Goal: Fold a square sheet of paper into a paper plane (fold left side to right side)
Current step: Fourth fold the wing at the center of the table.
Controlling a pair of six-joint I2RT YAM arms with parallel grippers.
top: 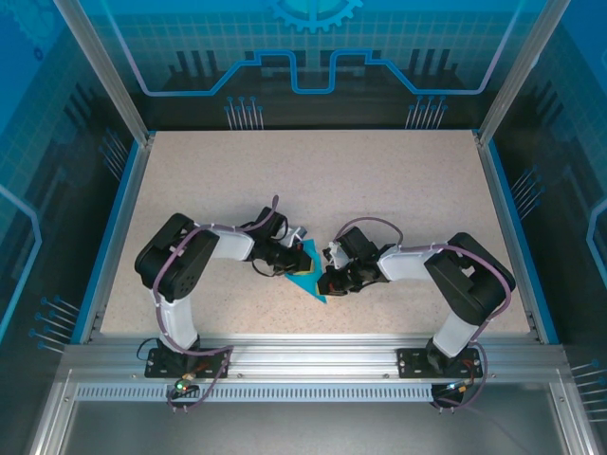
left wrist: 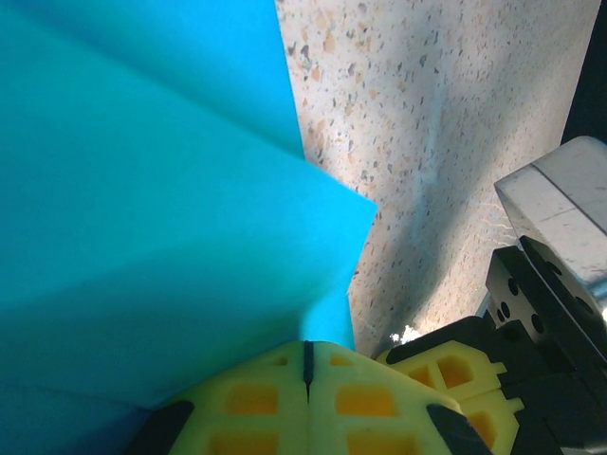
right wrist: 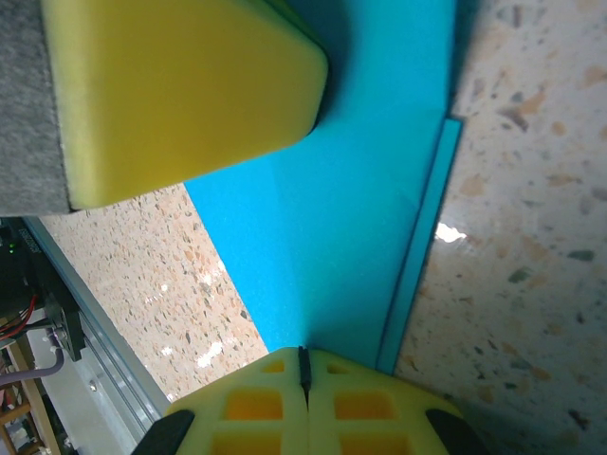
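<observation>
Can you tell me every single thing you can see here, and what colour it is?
paper: one, bright blue, folded, middle of the table between the arm tips
table: one, speckled beige, under everything
metal rail: one, silver, near edge, under the arm bases
walls: blue patterned panels, around the table
left arm: one, black and white, left side; yellow jaws shut, at the paper
right arm: one, black and white, right side; yellow jaws shut, at the paper
</observation>
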